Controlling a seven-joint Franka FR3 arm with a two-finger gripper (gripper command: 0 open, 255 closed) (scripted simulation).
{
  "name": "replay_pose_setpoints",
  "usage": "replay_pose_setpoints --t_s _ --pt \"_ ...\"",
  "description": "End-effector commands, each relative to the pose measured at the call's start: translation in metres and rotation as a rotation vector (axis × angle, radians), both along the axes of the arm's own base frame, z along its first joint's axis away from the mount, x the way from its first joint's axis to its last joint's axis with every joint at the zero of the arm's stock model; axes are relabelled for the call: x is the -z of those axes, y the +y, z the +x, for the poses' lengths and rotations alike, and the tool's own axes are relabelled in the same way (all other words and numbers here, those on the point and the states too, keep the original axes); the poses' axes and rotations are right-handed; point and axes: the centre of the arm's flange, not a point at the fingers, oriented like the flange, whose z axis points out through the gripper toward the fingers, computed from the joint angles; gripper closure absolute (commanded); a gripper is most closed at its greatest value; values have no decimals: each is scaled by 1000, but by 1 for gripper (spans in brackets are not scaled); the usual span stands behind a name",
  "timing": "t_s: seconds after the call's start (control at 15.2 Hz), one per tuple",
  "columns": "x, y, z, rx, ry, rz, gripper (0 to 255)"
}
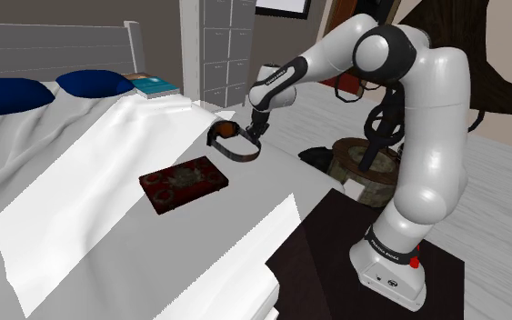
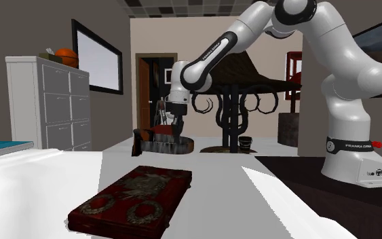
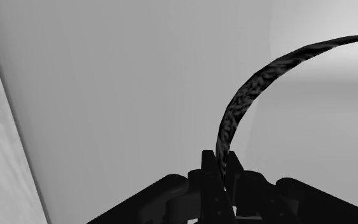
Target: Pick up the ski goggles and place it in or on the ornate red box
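The ski goggles (image 1: pixel 228 139), dark with an orange lens and a black strap, hang just above the white bed beside the box. My black gripper (image 1: pixel 253 139) is shut on the goggles' strap (image 3: pixel 234 114), which curves up from between the fingers in the wrist view. The ornate red box (image 1: pixel 185 183) lies flat on the bed, toward the shoulder view's left and nearer than the goggles. In the second exterior view the box (image 2: pixel 131 199) lies in the foreground and the goggles (image 2: pixel 161 136) hang behind it under the gripper (image 2: pixel 171 127).
The bed (image 1: pixel 81 209) has blue pillows (image 1: pixel 95 82) and a teal book (image 1: pixel 154 85) at its far end. A grey drawer cabinet (image 1: pixel 222 45) stands behind. A round dark stand (image 1: pixel 363 168) sits on the floor beside the robot's base (image 1: pixel 395 264).
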Motion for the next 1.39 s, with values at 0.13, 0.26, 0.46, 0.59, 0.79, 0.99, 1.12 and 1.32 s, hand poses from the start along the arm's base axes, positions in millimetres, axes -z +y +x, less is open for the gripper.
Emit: replay_pose_setpoints --t_s 0.13,0.26,0.46,0.59,0.79,0.99,1.12,1.32 --pt "-21 0 1 0 -1 0 255" --pt "-32 0 1 0 -1 0 255" --pt "-48 0 1 0 -1 0 255" --pt "-58 0 1 0 -1 0 255" --pt "-66 13 0 0 -1 0 255" --pt "-66 53 -1 0 -1 0 255" --pt "-67 79 -2 0 -1 0 255" --pt "-68 119 -4 0 -1 0 255"
